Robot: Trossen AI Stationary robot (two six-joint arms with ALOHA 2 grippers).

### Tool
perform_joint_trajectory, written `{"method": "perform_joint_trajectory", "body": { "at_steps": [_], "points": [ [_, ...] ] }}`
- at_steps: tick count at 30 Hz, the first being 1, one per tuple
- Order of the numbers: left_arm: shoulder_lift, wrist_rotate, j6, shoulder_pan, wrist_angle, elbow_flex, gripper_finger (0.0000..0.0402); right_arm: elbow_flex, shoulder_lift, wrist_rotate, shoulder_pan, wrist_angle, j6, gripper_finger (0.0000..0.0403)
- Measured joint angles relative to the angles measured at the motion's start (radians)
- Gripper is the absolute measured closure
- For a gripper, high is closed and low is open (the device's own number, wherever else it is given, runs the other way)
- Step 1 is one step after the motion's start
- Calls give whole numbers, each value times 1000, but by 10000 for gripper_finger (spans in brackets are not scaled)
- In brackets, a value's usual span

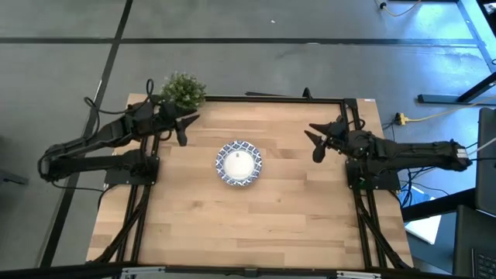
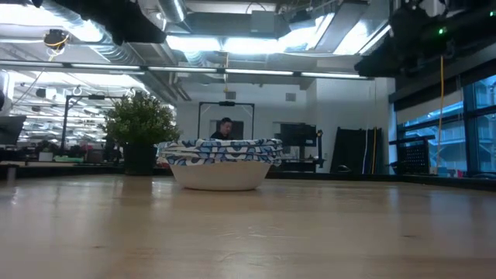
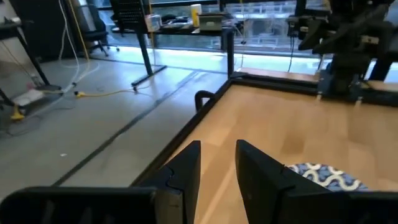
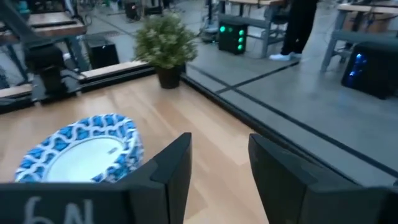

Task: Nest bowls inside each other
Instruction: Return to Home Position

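A stack of bowls (image 1: 239,163), white inside with a blue-and-white patterned rim, stands on its base at the table's middle. The low view shows the stack (image 2: 221,163) with several rims one inside another. The right wrist view shows the stack (image 4: 81,149); the left wrist view shows only a piece of the rim (image 3: 323,176). My left gripper (image 1: 184,130) hovers open near the far left of the table, left of the stack. My right gripper (image 1: 316,144) hovers open to the right of the stack. Neither touches anything.
A small green potted plant (image 1: 184,91) stands at the table's far-left corner, close to my left gripper. A black frame (image 1: 271,98) runs along the table's far edge. A person (image 2: 225,128) sits in the room behind the table.
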Motion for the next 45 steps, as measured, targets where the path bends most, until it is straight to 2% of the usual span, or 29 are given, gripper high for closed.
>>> {"method": "perform_joint_trajectory", "body": {
  "at_steps": [5,11,15,21,27,38,45],
  "points": [
    [25,-10,79,9,53,0,306,-76,-43,-74,-112,106,-30,243],
    [49,26,89,82,78,-19,306,-184,-62,-203,-255,316,-51,243],
    [29,79,39,168,121,-107,306,-208,-61,-296,-333,348,-39,243],
    [-32,183,-47,265,321,-279,306,-208,-61,-411,-430,350,-46,243],
    [-115,200,-102,304,333,-379,306,-208,-61,-548,-516,344,-24,243],
    [-237,194,-127,304,319,-475,306,-209,-58,-586,-553,318,-24,243],
    [-262,190,-129,304,317,-491,306,-244,-59,-598,-553,362,-24,243]
  ]
}}
